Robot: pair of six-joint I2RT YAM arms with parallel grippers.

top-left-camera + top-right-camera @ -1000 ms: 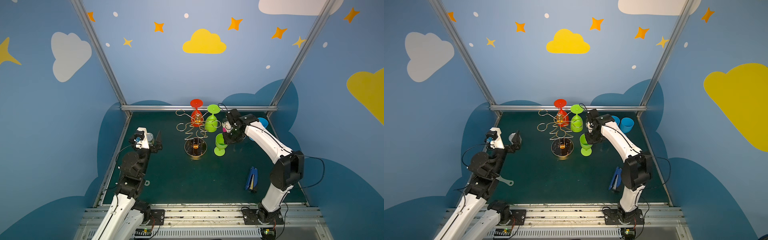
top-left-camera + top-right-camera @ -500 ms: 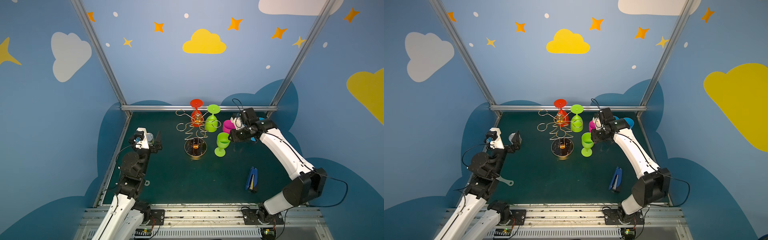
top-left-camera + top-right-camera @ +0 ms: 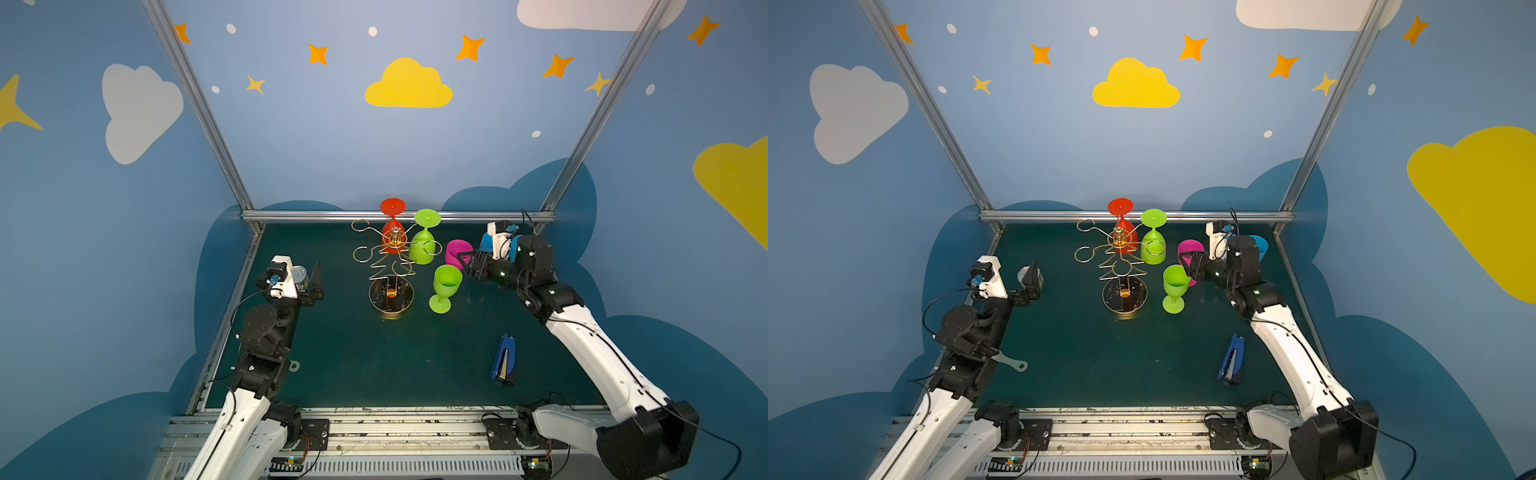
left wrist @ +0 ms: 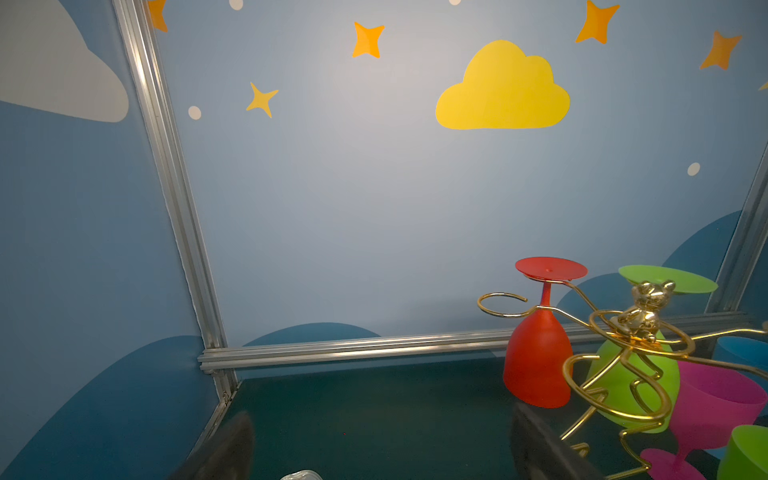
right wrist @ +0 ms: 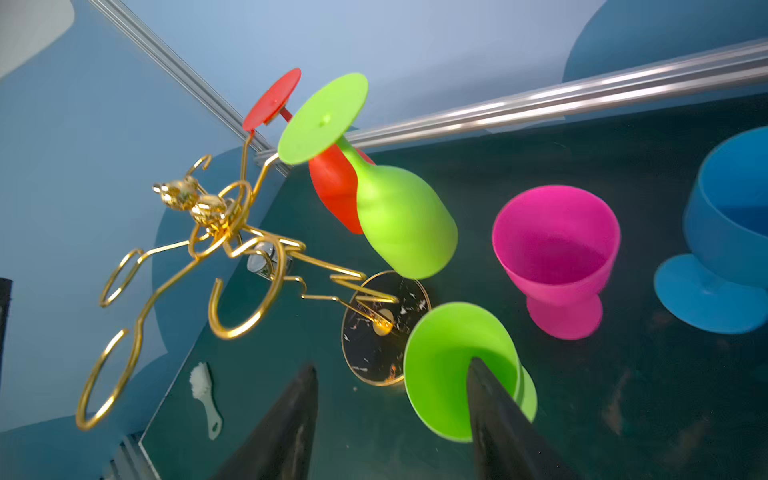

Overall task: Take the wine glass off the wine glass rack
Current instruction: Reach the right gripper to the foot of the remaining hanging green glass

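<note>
Right gripper (image 3: pixel 466 265) has let go, jaws spread, leaving the green wine glass (image 3: pixel 445 286) upright on the tabletop (image 3: pixel 374 353) beside the wine glass rack (image 3: pixel 390 294). Looks light, perhaps rubbery; take it by the bowl.

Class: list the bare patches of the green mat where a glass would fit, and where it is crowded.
Free: front middle of the mat, between wine glass rack, blue stapler and front rail; also back left, between rack and left gripper. Crowded: right of the rack, where standing green glass, pink glass, blue glass and right gripper cluster.
</note>
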